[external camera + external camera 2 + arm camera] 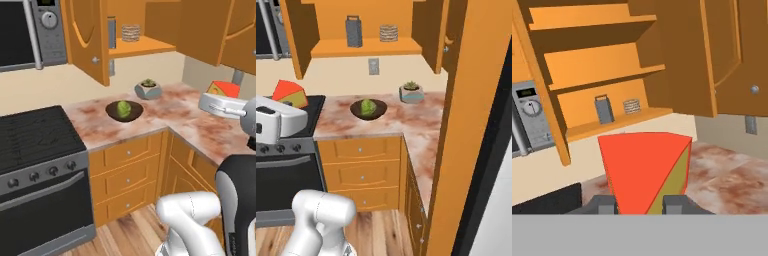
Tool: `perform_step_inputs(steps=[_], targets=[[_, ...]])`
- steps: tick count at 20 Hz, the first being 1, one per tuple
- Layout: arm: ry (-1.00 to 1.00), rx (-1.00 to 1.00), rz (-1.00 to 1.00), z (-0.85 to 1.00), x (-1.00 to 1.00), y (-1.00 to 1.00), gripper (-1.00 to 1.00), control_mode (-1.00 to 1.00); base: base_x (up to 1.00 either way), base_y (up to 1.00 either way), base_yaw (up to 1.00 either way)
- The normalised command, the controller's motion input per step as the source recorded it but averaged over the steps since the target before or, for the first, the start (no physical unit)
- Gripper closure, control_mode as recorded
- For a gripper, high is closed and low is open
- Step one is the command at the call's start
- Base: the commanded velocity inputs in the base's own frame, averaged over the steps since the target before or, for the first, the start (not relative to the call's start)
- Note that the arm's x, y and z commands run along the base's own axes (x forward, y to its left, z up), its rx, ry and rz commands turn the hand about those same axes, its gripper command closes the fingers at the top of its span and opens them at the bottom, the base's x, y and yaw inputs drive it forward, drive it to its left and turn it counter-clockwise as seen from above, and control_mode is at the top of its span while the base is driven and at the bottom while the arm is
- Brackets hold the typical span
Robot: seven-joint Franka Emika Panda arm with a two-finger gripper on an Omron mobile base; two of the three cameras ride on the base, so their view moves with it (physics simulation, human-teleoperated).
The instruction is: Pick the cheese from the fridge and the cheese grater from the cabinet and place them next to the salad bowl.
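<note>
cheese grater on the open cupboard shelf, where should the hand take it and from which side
Probably the cheese grater by its flat body, coming straight in from the cupboard's open front. It stands upright back from the shelf's edge, apart from the woven basket. The hand must first set down the cheese it holds.

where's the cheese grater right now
The cheese grater stands upright on the open cabinet's lowest shelf, left of the woven basket, above the salad bowl.

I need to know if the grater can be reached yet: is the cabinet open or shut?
Open. Both cabinet doors are swung wide, and the cheese grater stands upright on the exposed bottom shelf.
</note>
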Motion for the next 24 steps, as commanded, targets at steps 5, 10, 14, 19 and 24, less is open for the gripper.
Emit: perform_step_inputs(steps=[5, 10, 14, 19, 24], targets=[[0.0, 0.0, 0.0, 0.0, 0.0, 0.0, 1.0, 1.0, 0.93, -0.24, 0.05], [0.0, 0.0, 0.0, 0.0, 0.0, 0.0, 1.0, 1.0, 0.95, -0.04, 0.07], [0.0, 0.0, 0.0, 0.0, 0.0, 0.0, 1.0, 1.0, 0.8, -0.14, 0.16], [0.0, 0.0, 0.0, 0.0, 0.0, 0.0, 1.0, 1.0, 0.36, -0.4, 0.17], [0.0, 0.0, 0.0, 0.0, 0.0, 0.0, 1.0, 1.0, 0.0, -0.64, 0.18]])
